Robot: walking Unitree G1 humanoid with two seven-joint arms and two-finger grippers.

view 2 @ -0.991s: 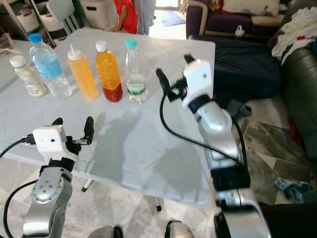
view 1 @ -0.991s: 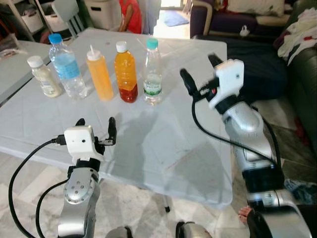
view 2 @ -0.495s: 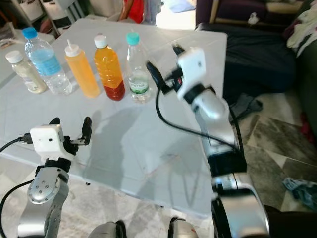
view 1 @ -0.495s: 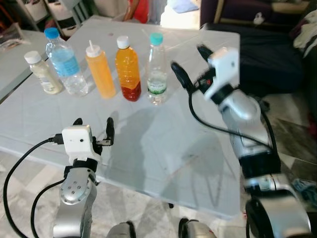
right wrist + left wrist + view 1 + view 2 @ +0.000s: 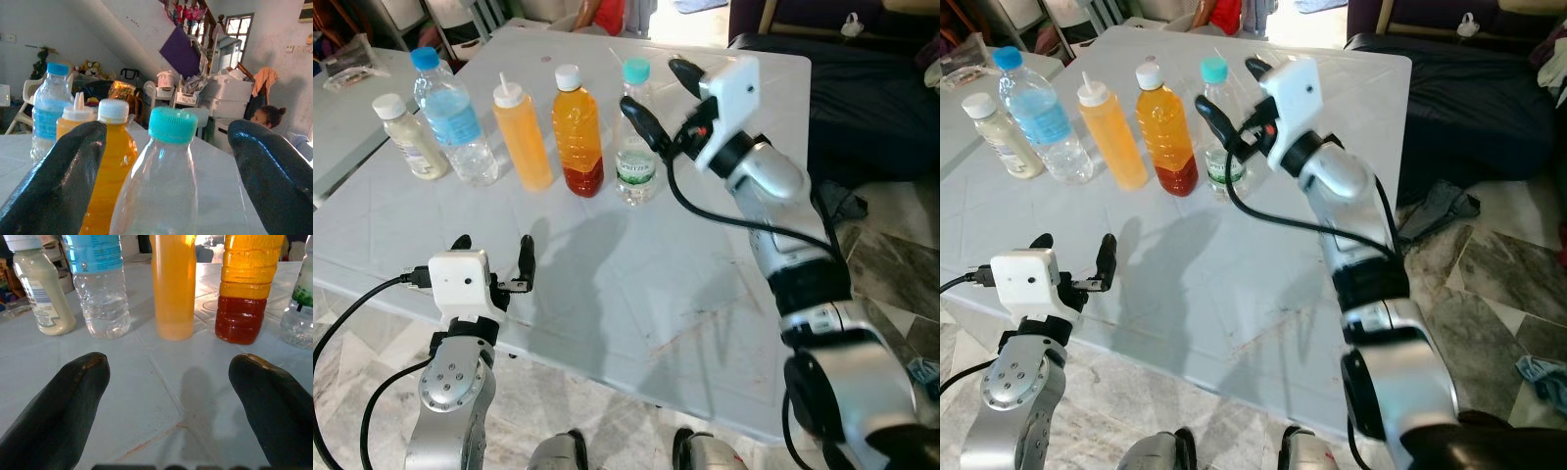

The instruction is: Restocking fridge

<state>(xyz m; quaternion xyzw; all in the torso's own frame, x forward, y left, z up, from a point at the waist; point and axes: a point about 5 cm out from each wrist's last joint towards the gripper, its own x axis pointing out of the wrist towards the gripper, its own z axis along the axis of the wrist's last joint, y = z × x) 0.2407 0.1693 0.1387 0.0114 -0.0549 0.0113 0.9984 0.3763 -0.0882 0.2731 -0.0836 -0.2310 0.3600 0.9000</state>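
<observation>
Five bottles stand in a row at the back of the white table (image 5: 636, 284): a cream bottle (image 5: 408, 140), a blue-capped water bottle (image 5: 455, 122), an orange squeeze bottle (image 5: 522, 137), an orange juice bottle (image 5: 578, 137) and a clear teal-capped bottle (image 5: 634, 174). My right gripper (image 5: 660, 98) is open at the teal-capped bottle's neck, one finger in front of it, the other behind. In the right wrist view that bottle (image 5: 164, 191) stands between the fingers (image 5: 58, 171), apart from both. My left gripper (image 5: 494, 257) is open over the table's near edge, holding nothing.
A second white table (image 5: 337, 117) adjoins at the left. A dark sofa (image 5: 871, 88) stands right of the table, with tiled floor (image 5: 891, 245) below it. A person in red (image 5: 607, 10) is behind the far edge.
My right gripper has moved left across the table until its fingers stand on either side of the teal-capped bottle. The camera has shifted. The left gripper has stayed put.
</observation>
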